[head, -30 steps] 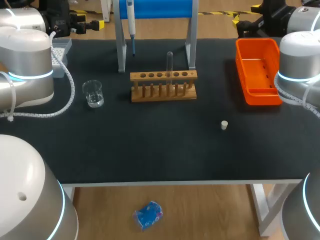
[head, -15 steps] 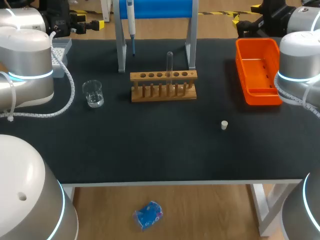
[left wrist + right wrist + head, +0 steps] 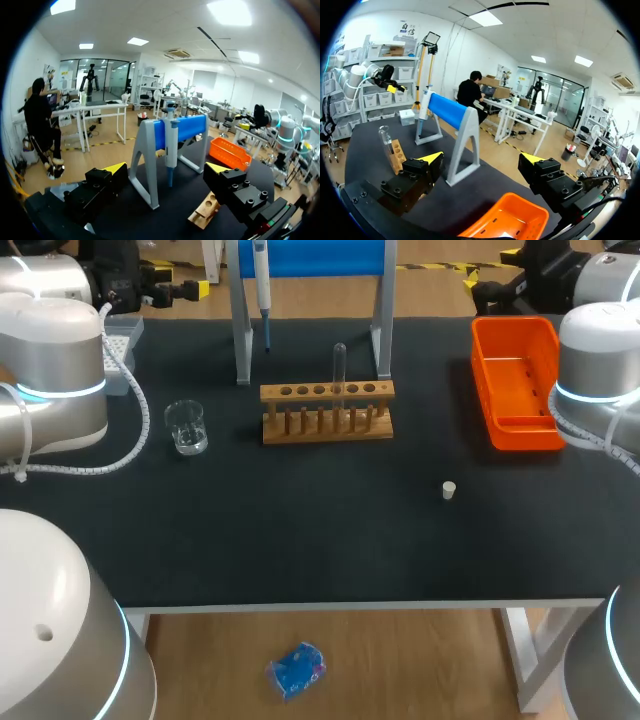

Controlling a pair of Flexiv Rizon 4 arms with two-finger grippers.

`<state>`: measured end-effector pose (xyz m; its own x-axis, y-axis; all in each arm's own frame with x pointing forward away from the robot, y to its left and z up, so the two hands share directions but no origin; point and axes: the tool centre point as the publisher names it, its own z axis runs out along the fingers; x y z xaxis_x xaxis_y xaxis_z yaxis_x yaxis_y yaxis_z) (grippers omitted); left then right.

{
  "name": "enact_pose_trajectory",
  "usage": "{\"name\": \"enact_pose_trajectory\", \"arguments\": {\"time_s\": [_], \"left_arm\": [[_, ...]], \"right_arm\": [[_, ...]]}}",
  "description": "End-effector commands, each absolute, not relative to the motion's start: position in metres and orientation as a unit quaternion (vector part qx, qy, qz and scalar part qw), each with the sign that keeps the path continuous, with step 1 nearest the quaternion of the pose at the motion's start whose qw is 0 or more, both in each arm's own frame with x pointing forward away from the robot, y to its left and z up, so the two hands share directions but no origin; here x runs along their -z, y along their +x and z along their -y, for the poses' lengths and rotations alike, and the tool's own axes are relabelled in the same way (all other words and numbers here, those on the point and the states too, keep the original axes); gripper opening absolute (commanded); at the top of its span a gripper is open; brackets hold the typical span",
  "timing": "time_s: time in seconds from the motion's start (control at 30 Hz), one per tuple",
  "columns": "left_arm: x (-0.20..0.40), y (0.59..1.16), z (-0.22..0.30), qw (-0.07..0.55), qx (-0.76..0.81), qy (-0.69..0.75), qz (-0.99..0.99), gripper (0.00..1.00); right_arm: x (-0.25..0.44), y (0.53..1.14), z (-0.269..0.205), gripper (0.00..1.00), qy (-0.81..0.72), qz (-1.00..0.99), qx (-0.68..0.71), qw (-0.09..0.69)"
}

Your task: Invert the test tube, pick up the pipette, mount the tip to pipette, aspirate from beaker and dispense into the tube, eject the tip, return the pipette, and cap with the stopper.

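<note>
- Head view: nothing has budged over the last second. Both arms sit parked at the top corners, so by the look of it the task hasn't kicked off yet.
  The clear glass test tube stands in the wooden peg rack, upper middle. The blue-and-white pipette hangs on its blue-barred stand at the top. The small glass beaker is left of the rack, and the little white stopper lies alone right of centre.
- Left wrist view: the left gripper has its fingers spread with nothing between them. The pipette hangs just ahead.
- Right wrist view: the right gripper is spread too, and empty. It hangs over the orange plastic tray, with the tube well ahead.
- Labels: no readable writing on any of the table things.
</note>
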<state>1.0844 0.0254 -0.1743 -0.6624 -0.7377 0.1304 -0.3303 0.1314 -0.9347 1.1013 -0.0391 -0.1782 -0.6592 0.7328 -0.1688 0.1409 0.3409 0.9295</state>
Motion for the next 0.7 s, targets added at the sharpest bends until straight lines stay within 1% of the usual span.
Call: {"name": "enact_pose_trajectory", "arguments": {"time_s": [0.03, 0.17, 0.33, 0.47, 0.7], "left_arm": [[0.172, 1.078, -0.029, 0.195, 0.555, -0.316, -0.744, 1.0], [0.175, 1.073, -0.026, 0.184, 0.564, -0.277, -0.756, 1.0], [0.177, 1.061, -0.015, 0.169, 0.588, -0.209, -0.763, 1.0], [0.177, 1.05, -0.008, 0.143, 0.604, -0.172, -0.765, 1.0], [0.178, 1.047, -0.006, 0.15, 0.591, -0.163, -0.776, 1.0]], "right_arm": [[0.17, 1.091, 0.045, 1.0, 0.232, -0.764, -0.539, 0.268], [0.17, 1.074, 0.038, 1.0, 0.19, -0.766, -0.571, 0.226], [0.167, 1.048, 0.03, 1.0, 0.124, -0.749, -0.631, 0.157], [0.159, 1.021, 0.028, 1.0, 0.032, -0.742, -0.667, 0.063], [0.159, 1.021, 0.028, 1.0, 0.032, -0.742, -0.667, 0.063]]}}
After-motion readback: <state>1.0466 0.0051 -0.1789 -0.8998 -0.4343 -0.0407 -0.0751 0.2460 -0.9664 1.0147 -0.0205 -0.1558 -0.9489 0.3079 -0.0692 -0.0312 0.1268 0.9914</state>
